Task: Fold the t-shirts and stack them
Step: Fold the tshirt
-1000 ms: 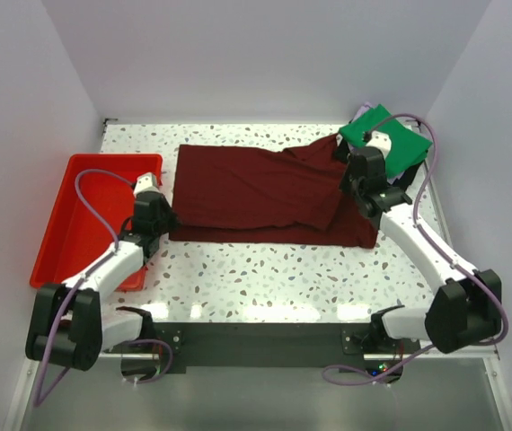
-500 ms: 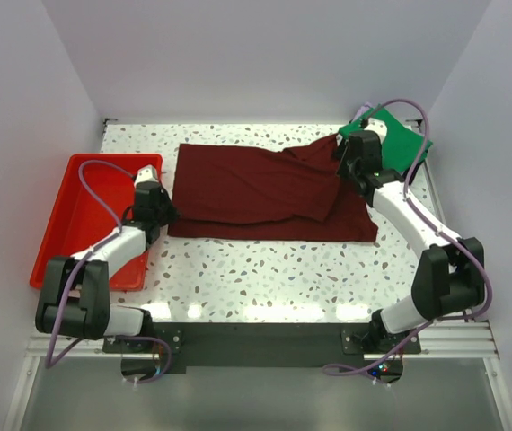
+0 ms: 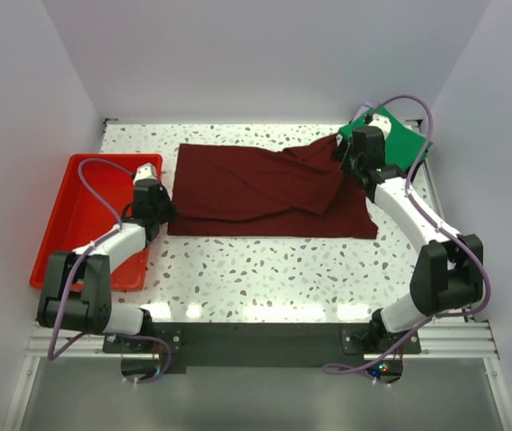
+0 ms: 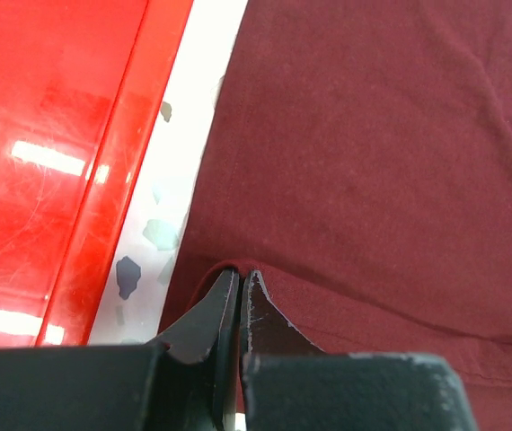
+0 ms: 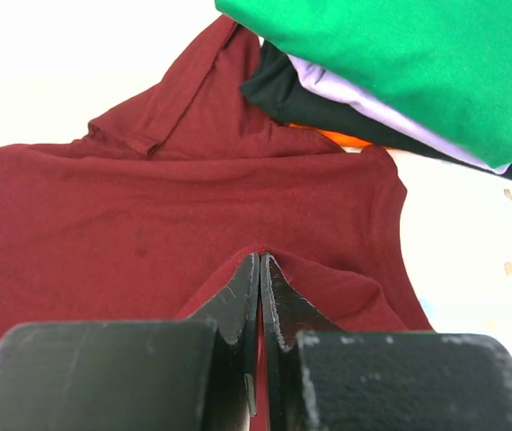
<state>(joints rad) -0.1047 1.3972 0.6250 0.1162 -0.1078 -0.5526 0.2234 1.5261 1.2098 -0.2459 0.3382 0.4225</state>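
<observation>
Right gripper (image 5: 259, 269) pinching a raised fold of the maroon t-shirt (image 5: 130, 215)
Its dark jaws are pressing together on the cloth. Beyond them, at upper right, a green t-shirt (image 5: 418, 63) is lying atop a folded stack, with the lavender t-shirt (image 5: 364, 101), black t-shirt (image 5: 296, 99) and orange t-shirt (image 5: 346, 137) peeking out beneath.

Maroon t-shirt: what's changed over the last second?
The right end effector, shut on the maroon t-shirt at its right edge, pulled that edge toward the far side, up beside the folded stack. The shirt's near-right corner drew back with it. The left end effector, shut on the left edge, shifted slightly farther too. Nothing was let go. The folded stack and red tray stayed put.
</observation>
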